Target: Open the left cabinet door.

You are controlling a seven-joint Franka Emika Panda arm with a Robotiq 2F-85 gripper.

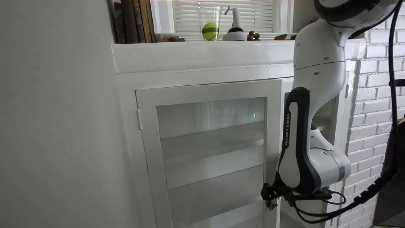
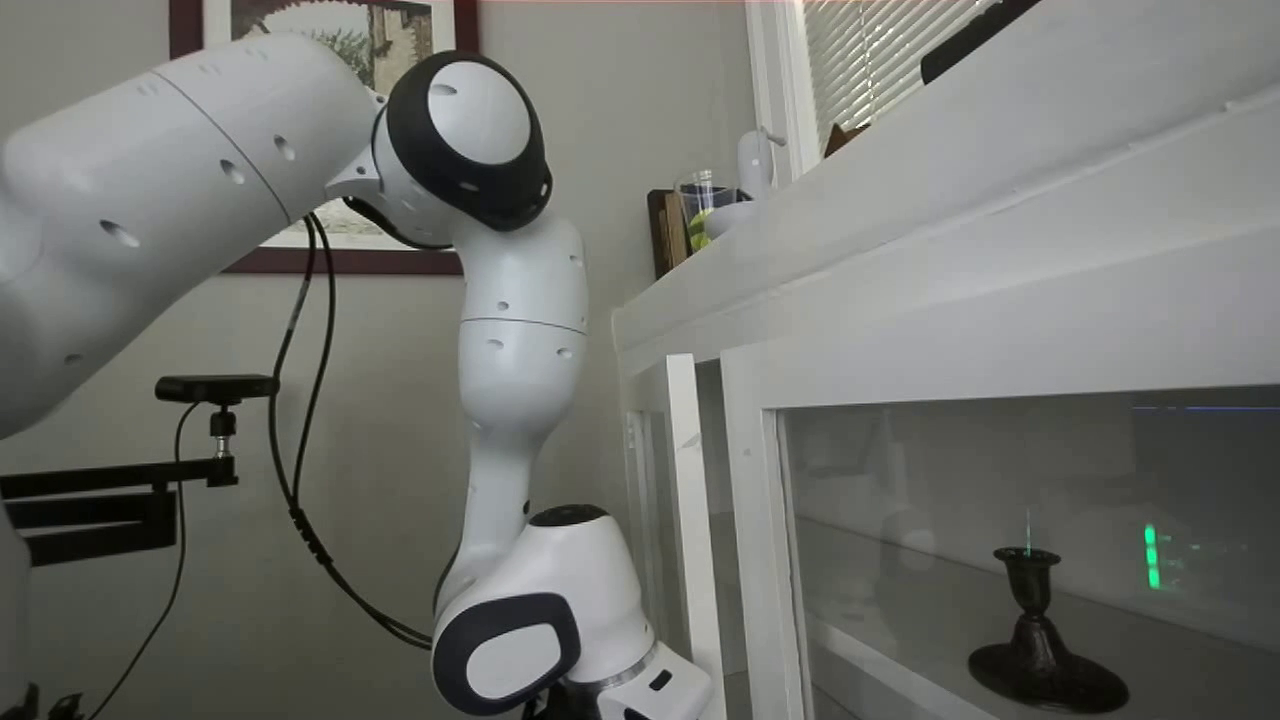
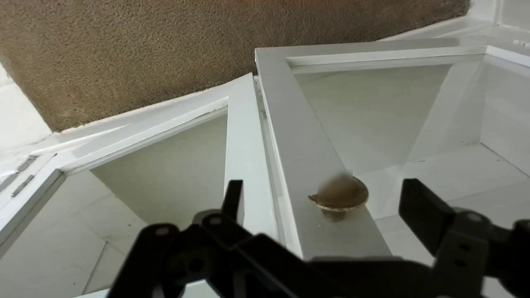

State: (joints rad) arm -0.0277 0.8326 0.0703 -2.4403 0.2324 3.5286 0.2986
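The left cabinet door (image 1: 147, 133) is white-framed with a large glass pane, its hinges on the left in an exterior view. Its free edge (image 2: 690, 450) stands out from the cabinet front, so the door is ajar. A brass-coloured knob (image 3: 356, 198) sits on its frame; part of the knob is blurred in the wrist view, which appears upside down. My gripper (image 3: 323, 188) is open, one finger (image 3: 234, 200) on each side of the knob, with visible gaps on both sides. In an exterior view the gripper (image 1: 269, 193) is at the door's right edge, low down; elsewhere it is mostly cut off.
The matching right door (image 2: 755, 480) borders the left one, with a dark candlestick (image 2: 1040, 640) behind glass. A grey wall (image 1: 57, 126) flanks the hinge side. Brown carpet (image 3: 165, 54) lies below. A tennis ball in a cup (image 1: 210, 30) stands on the ledge; cables (image 1: 341, 209) hang from the arm.
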